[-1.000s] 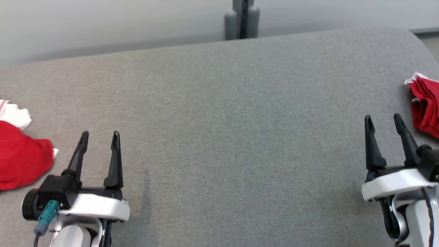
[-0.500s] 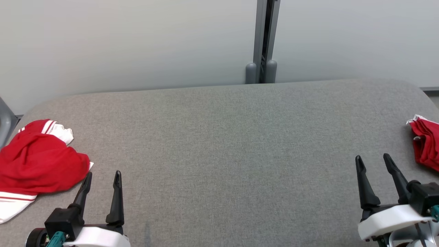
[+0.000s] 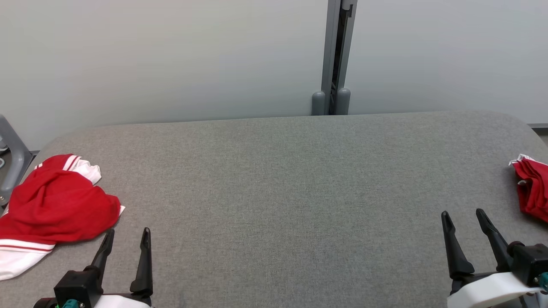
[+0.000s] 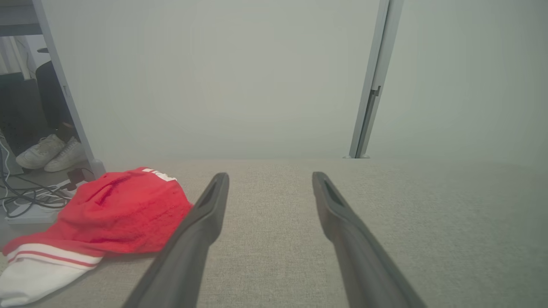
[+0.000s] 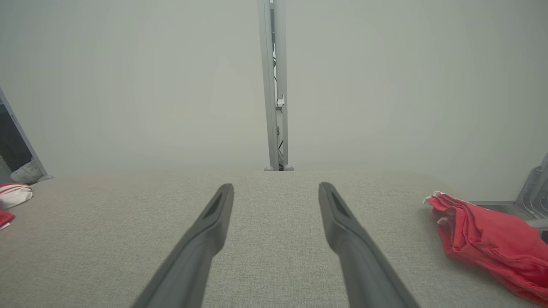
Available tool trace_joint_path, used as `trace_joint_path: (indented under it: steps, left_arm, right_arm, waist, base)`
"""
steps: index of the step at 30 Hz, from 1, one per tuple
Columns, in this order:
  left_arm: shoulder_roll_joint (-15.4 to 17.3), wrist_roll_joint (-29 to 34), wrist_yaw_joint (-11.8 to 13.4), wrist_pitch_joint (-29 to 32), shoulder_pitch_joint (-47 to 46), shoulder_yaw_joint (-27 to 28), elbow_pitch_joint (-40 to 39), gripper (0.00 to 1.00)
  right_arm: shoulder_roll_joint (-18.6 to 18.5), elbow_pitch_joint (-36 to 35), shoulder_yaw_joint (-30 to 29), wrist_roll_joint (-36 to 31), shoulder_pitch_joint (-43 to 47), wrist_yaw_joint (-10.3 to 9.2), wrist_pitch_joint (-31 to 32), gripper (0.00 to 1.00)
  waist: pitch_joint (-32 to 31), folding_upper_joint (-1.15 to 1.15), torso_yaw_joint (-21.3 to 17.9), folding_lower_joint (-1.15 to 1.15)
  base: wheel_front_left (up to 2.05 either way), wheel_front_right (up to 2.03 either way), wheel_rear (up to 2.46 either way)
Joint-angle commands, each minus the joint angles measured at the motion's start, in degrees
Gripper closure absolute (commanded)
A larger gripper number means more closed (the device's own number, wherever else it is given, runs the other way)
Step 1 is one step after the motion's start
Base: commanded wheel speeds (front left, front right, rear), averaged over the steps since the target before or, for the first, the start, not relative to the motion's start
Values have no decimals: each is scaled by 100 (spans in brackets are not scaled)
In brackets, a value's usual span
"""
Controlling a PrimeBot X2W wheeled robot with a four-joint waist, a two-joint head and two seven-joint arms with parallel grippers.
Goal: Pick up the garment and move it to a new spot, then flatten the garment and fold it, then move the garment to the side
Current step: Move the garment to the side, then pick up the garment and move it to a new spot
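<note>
Lying crumpled at the left end of the grey padded table (image 3: 278, 192), a red garment (image 3: 55, 209) with white, red-striped trim is seen, one white cuff spread toward the near edge. A second red garment (image 3: 533, 192), gathered in folds with a thin white edge, is laid at the far right end of the same table, well apart from the first. The wide stretch of cloth-covered surface between them is taken up by the two grippers alone.

The left gripper (image 3: 128, 232) is held low over the near left part of the table, fingers pointed toward the wall (image 3: 171, 55), with its outer fingertip just beside the crumpled garment's hem; the two do not touch. Its jaws are spread wide and nothing is held between them, as is confirmed in the left wrist view, where bare table is shown in the gap. The right gripper (image 3: 462, 213) is posed likewise at the near right, near the folded garment but apart from it, jaws fully parted and empty.

A grey post (image 3: 336, 55) is stood against the wall behind the table. A pair of pale shoes (image 4: 47, 152) and some cables (image 4: 25, 196) are seen on the floor beyond the left end.
</note>
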Motion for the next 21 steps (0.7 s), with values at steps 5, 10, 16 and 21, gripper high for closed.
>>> trace_joint_path:
  steps: [5, 10, 16, 21]
  left_arm:
    - [83, -51, -62, 66, 23, -26, -50, 0]
    - [120, -73, -67, 73, -7, -41, -55, 0]
    - [149, -90, -56, 102, -63, -63, -66, 0]
    - [145, -113, -62, 110, -130, -89, -72, 0]
  right_arm:
    - [18, -28, -50, 36, 120, -2, 26, 0]
    - [37, -29, -45, 29, 107, -2, 40, 0]
    - [53, 6, -44, 39, 58, -2, 5, 0]
    - [60, 34, -63, 41, 62, -2, -31, 0]
  waist:
    - [6, 0, 1, 0]
    - [7, 0, -12, 0]
    - [27, 0, -3, 0]
    - [45, 0, 59, 0]
  base:
    - [0, 0, 0]
    - [0, 0, 0]
    - [0, 0, 0]
    - [0, 0, 0]
